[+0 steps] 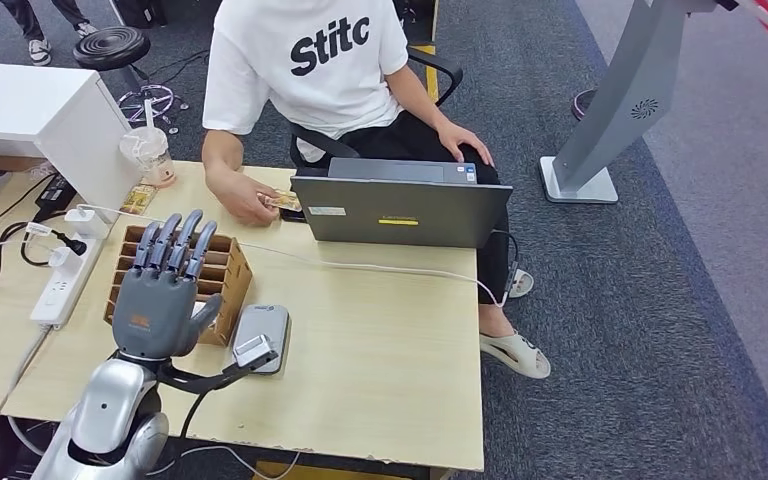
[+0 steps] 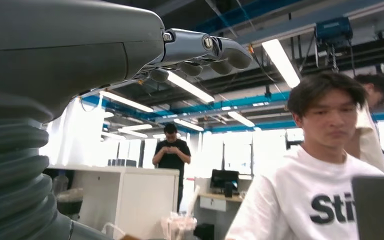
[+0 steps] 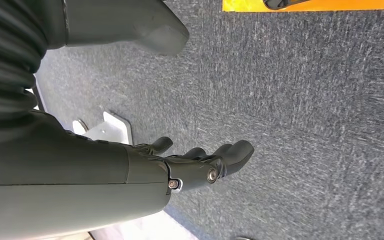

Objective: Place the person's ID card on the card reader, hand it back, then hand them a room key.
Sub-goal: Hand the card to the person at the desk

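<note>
- Left hand (image 1: 165, 290) is spread, holding nothing, raised over the table
- Card (image 1: 284, 201) lies ahead and to the right, in person's hand (image 1: 250, 200)
- Right hand (image 3: 200, 165) hangs loosely curled, empty

The worktop (image 1: 380, 360) is pale wood-toned, carrying a brown wooden rack (image 1: 222, 275), a silver-grey card reader (image 1: 262, 332), a dark grey laptop (image 1: 400, 208) with a yellow sticker, a white power strip (image 1: 60, 285) with white and black cables, and a yellowish card (image 1: 285, 201) in the person's hand (image 1: 248, 200). The left hand (image 1: 165, 290) is dark grey with lighter blue-grey fingers (image 1: 182, 240) and an orange mark on its back, on a silver arm (image 1: 110, 415); the right hand (image 3: 180, 165) is dark grey against speckled grey carpet (image 3: 305, 110) edged by an orange strip (image 3: 320, 5). The person's shirt (image 1: 305, 60) is white with black lettering, the trousers black, the sandals (image 1: 515, 352) beige, and the stand (image 1: 620, 110) light grey.
</note>
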You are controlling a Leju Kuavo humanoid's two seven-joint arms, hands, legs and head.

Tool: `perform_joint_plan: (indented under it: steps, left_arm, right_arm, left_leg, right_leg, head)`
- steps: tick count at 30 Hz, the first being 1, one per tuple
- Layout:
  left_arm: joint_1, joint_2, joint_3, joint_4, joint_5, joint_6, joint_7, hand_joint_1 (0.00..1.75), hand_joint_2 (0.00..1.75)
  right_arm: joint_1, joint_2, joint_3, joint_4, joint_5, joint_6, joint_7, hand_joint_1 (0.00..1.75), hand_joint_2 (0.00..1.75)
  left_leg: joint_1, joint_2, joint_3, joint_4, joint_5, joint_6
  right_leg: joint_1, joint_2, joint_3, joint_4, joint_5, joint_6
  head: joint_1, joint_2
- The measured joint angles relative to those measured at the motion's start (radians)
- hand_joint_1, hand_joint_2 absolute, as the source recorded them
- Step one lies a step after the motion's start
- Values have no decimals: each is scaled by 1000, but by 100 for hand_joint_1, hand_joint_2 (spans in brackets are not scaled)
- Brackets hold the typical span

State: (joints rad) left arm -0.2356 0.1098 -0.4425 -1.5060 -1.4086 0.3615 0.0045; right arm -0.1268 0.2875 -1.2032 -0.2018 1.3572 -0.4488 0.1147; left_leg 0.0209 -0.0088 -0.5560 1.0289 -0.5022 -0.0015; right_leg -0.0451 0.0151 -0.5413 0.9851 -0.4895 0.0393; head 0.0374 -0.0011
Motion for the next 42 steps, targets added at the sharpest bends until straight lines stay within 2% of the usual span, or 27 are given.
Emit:
perform_joint_plan:
  steps: [3,8,13,16,26,32,42]
  left_arm:
    - [32,27,-33,-24,40,-93,-10,0,175]
    - [67,80,-67,-51,77,-152,-11,0,175]
    - [89,151,-74,-82,185,-253,-25,0,175]
    - [109,195,-75,-98,207,-270,-28,0,175]
    - [151,283,-71,-131,207,-307,15,0,175]
    - [162,300,-54,-134,185,-302,44,0,175]
    - [163,285,-9,-133,113,-263,87,0,175]
  right_arm:
    - [2,-1,-1,0,-13,0,-3,0,175]
    - [6,-3,-3,0,-22,1,-10,0,175]
    - [7,-3,-4,0,-33,6,-21,0,175]
    - [9,-4,-4,0,-35,9,-22,0,175]
    - [11,-4,-4,0,-41,12,-17,0,175]
    - [11,-4,-4,0,-40,12,-16,0,175]
    - [12,-4,-4,0,-34,12,-13,0,175]
  left_leg:
    - [0,0,0,0,0,0]
    - [0,0,0,0,0,0]
    - [0,0,0,0,0,0]
    - [0,0,0,0,0,0]
    - [0,0,0,0,0,0]
    - [0,0,0,0,0,0]
    - [0,0,0,0,0,0]
  right_leg:
    - [0,0,0,0,0,0]
    - [0,0,0,0,0,0]
    - [0,0,0,0,0,0]
    - [0,0,0,0,0,0]
    - [0,-1,0,0,0,0]
    - [0,-1,0,0,0,0]
    - [0,-1,0,0,0,0]
  head:
    - [0,0]
    - [0,0]
    - [0,0]
    - [0,0]
    - [0,0]
    - [0,0]
    - [0,0]
